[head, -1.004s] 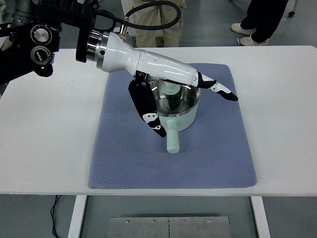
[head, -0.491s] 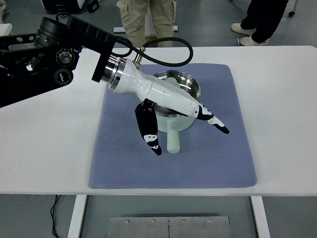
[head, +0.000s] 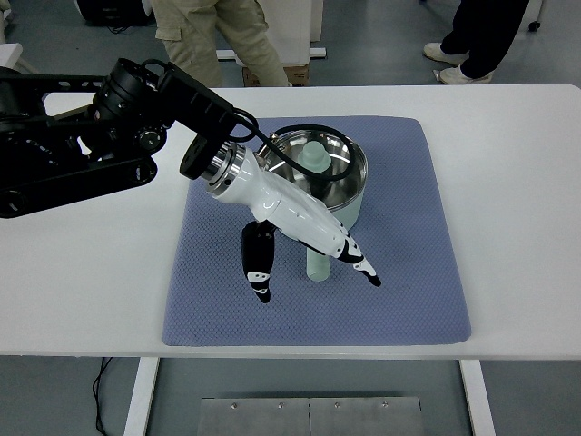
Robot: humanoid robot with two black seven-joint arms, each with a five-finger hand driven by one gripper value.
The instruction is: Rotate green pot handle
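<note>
Head view shows the left arm (head: 82, 163) coming in from the left edge over the white table (head: 82, 272), its white forearm slanting down and rightward to the left hand (head: 313, 259). The fingers (head: 259, 268) are spread apart and hold nothing: one dark digit hangs to the left of the handle, the others point down to its right, so the hand straddles the handle without gripping it, though actual contact is hard to judge from this angle. Under the hand lies the blue mat (head: 408, 272). On its far middle part stands the green pot (head: 331, 173), steel inside, with a pale object in the bowl. The pot handle (head: 318, 265) points toward the near edge, partly hidden by the hand. The turn looks unfinished; sweeping the handle sideways remains. People's legs (head: 213, 41) stand beyond the far edge.
</note>
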